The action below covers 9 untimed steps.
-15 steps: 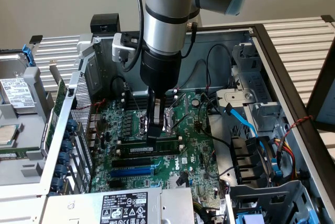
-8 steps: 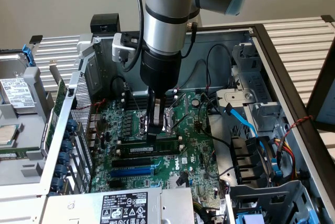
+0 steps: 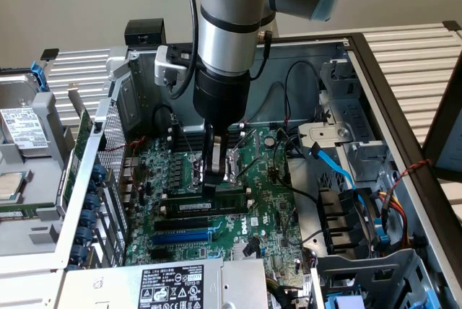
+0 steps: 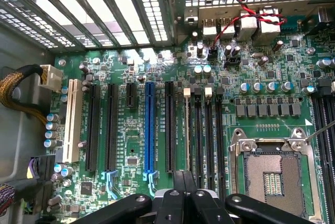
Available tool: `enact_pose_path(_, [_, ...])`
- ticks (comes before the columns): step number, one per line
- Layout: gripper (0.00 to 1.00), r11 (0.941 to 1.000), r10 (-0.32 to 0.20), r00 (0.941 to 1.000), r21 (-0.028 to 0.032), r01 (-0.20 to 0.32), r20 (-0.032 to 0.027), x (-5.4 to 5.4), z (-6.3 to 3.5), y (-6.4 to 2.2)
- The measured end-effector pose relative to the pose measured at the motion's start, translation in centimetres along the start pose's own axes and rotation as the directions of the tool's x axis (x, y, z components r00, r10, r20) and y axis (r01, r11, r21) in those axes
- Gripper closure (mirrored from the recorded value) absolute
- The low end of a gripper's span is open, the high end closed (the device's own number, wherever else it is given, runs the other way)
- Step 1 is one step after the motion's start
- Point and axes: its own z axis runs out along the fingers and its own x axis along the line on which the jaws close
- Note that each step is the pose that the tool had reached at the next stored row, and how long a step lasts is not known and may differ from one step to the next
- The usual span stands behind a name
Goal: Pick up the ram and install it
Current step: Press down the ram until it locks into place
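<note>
The ram (image 3: 193, 206), a thin green stick with a white sticker, stands on its long edge among the black memory slots (image 4: 209, 135) of the motherboard (image 3: 271, 204). In the wrist view the ram (image 4: 187, 130) appears edge-on as a thin pale line running away from the fingers. My gripper (image 3: 214, 181) comes straight down onto its upper edge, near the middle of its length. The two black fingers (image 4: 177, 192) are pressed together on that edge, so the gripper (image 4: 184, 185) is shut on the ram.
The open CPU socket (image 4: 272, 177) lies right beside the memory slots. A long blue slot (image 4: 149, 130) and black expansion slots sit on the other side. Case walls, a power supply (image 3: 170, 284), a blue cable (image 3: 336, 168) and drive bays (image 3: 361, 229) surround the board.
</note>
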Motion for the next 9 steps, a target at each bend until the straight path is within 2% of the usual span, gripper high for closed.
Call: enact_pose_path(9, [0.89, 1.0, -0.001, 1.0, 0.0, 0.001, -0.0003, 0.0, -0.06, 0.01])
